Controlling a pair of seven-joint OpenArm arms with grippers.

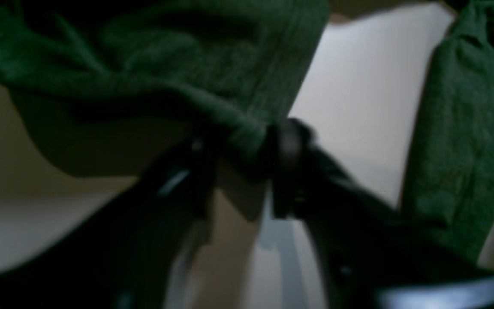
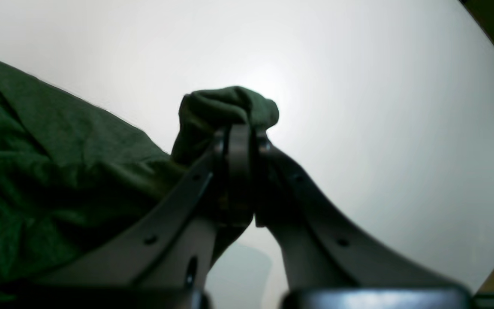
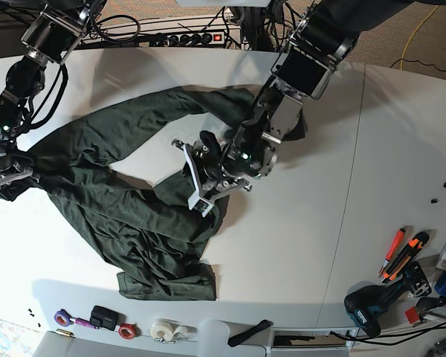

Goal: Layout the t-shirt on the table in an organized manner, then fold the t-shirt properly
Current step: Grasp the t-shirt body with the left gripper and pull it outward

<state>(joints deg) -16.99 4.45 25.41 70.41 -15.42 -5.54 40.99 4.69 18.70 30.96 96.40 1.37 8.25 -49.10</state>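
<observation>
The dark green t-shirt [image 3: 134, 216] lies crumpled across the left half of the white table [image 3: 297, 245], one part stretching back toward the middle. My left gripper [image 3: 207, 178] is low over the shirt's middle. In the blurred left wrist view a bunched fold of the t-shirt [image 1: 165, 64] runs between the two fingers of that gripper [image 1: 242, 146], which are closing on it from both sides. My right gripper [image 3: 7, 178] is at the far left edge of the cloth. In the right wrist view that gripper [image 2: 240, 128] is shut on a small wad of the t-shirt [image 2: 58, 171] above the table [image 2: 358, 107].
A thin dark seam [image 3: 349, 186] crosses the table on the right. Orange-handled cutters [image 3: 398, 253] and a dark power drill [image 3: 372, 309] lie at the front right. Tape rolls [image 3: 163, 331] and small items line the front edge. Cables and a power strip [image 3: 186, 37] run along the back.
</observation>
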